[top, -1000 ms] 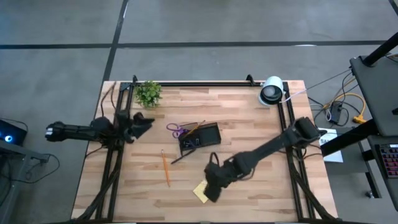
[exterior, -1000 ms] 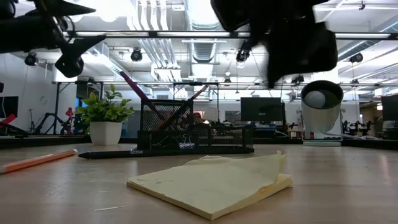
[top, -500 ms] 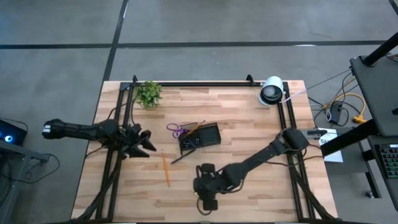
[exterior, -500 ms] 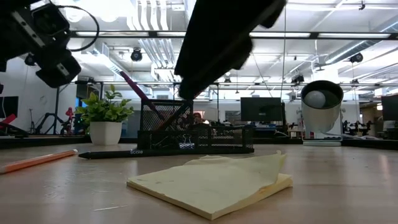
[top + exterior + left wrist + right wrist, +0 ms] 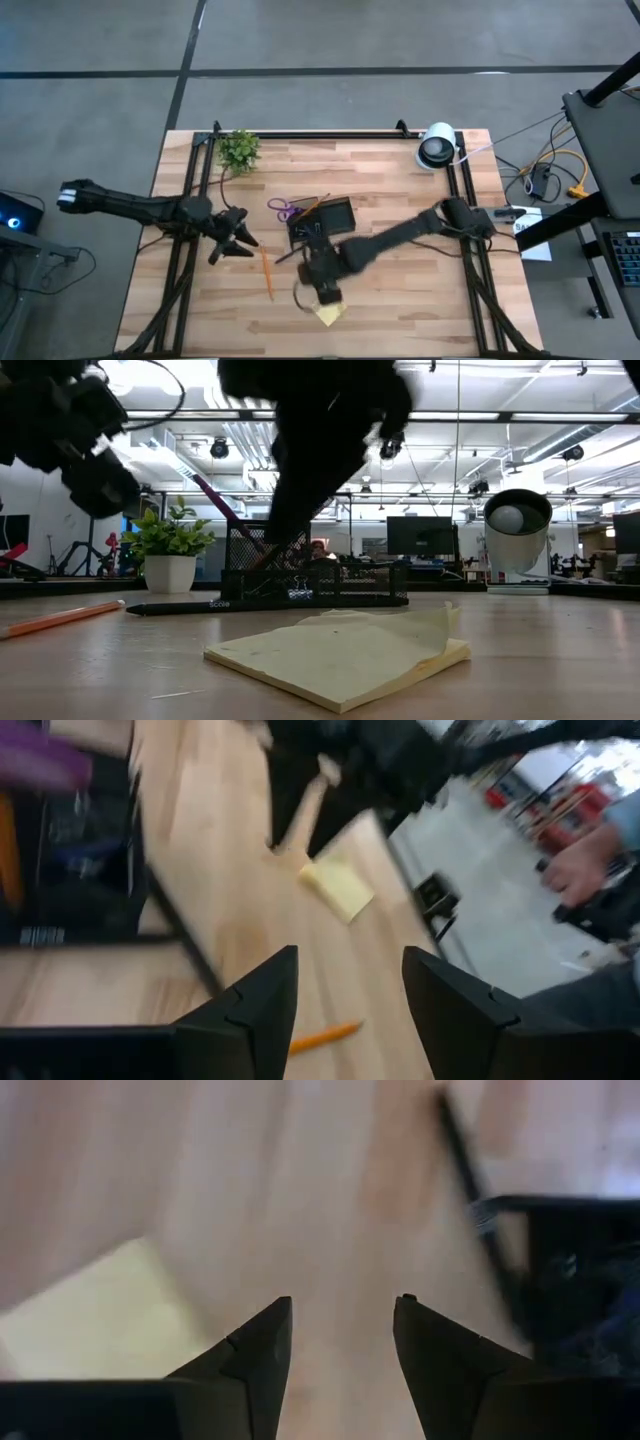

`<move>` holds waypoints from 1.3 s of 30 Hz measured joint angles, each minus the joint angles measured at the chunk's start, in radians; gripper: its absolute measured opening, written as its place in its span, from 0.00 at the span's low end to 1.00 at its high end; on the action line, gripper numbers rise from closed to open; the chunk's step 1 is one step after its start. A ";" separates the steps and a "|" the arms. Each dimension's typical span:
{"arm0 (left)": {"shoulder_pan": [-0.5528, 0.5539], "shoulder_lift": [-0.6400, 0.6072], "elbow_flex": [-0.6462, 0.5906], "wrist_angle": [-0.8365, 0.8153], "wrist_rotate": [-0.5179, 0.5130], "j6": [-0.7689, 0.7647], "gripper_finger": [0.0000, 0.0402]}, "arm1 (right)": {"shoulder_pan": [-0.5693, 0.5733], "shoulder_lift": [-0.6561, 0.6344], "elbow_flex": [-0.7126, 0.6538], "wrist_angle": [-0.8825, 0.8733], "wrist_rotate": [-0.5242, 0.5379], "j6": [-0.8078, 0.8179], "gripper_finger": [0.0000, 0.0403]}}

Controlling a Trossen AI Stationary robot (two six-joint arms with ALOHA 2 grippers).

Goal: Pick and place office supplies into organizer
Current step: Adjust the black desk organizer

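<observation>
My right gripper hangs open over the table between the black organizer and the yellow sticky-note pad, pointing steeply down and touching nothing. My left gripper is open too, well above the table by the left frame, just left of the orange pencil. The pencil and the pad lie flat on the wood. Purple-handled scissors stick out of the organizer's far left end. A dark pen lies beside the organizer's near left corner.
A small green plant stands at the far left and a round white-and-black device at the far right. Black frame rails run along both table sides. Bare wood lies along the near edge. A person's hand shows beyond the table.
My right gripper has swung from beside the pad toward the table's left and then toward the organizer, rolling its wrist; the pad has stayed where it was. My left gripper has come toward the near edge and the pencil, tipping lower.
</observation>
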State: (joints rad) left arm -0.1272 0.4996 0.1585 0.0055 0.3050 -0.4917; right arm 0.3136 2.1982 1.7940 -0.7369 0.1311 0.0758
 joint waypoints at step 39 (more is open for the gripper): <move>-0.004 0.046 -0.033 0.004 -0.076 0.001 0.41 | -0.258 0.209 0.333 -0.251 -0.002 -0.217 0.41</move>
State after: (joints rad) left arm -0.1310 0.5458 0.1255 0.0093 0.2293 -0.4908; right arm 0.0554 2.4069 2.1272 -0.9878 0.1295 -0.1412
